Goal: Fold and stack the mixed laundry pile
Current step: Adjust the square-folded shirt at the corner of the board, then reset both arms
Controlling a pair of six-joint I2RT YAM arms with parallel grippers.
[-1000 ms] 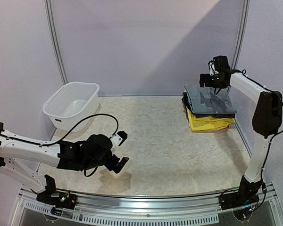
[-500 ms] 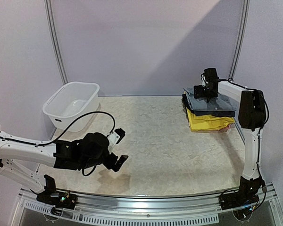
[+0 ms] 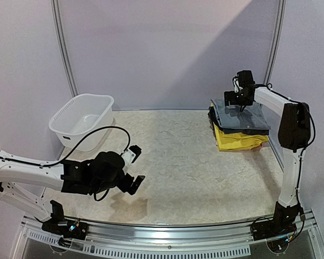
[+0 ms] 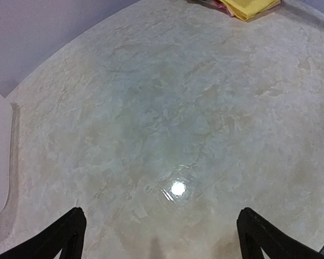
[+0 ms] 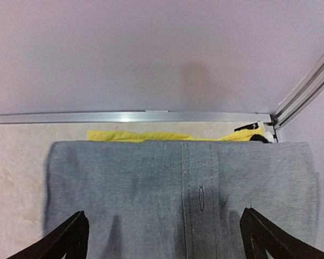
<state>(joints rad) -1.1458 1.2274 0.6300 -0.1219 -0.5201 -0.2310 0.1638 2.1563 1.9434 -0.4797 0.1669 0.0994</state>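
The laundry is a folded stack at the table's far right. Grey trousers (image 3: 243, 116) lie on top, a yellow garment (image 3: 238, 141) sticks out beneath, and a dark edge (image 3: 212, 115) shows at the left. My right gripper (image 3: 234, 101) hovers open and empty over the stack's far edge. In the right wrist view the gripper (image 5: 164, 240) has its jaws spread wide above the grey trousers (image 5: 151, 189), with yellow cloth (image 5: 130, 136) behind. My left gripper (image 3: 134, 168) is open and empty, low over bare table at the near left; its wrist view (image 4: 162, 240) shows mostly the tabletop.
A white plastic basin (image 3: 81, 120) stands at the far left by the wall. A metal rail (image 5: 124, 116) runs along the back wall right behind the stack. A corner of the yellow cloth (image 4: 248, 6) shows at the top of the left wrist view.
My right gripper came down and left toward the stack's far edge, then rose slightly. My left arm barely moved, its gripper still open.
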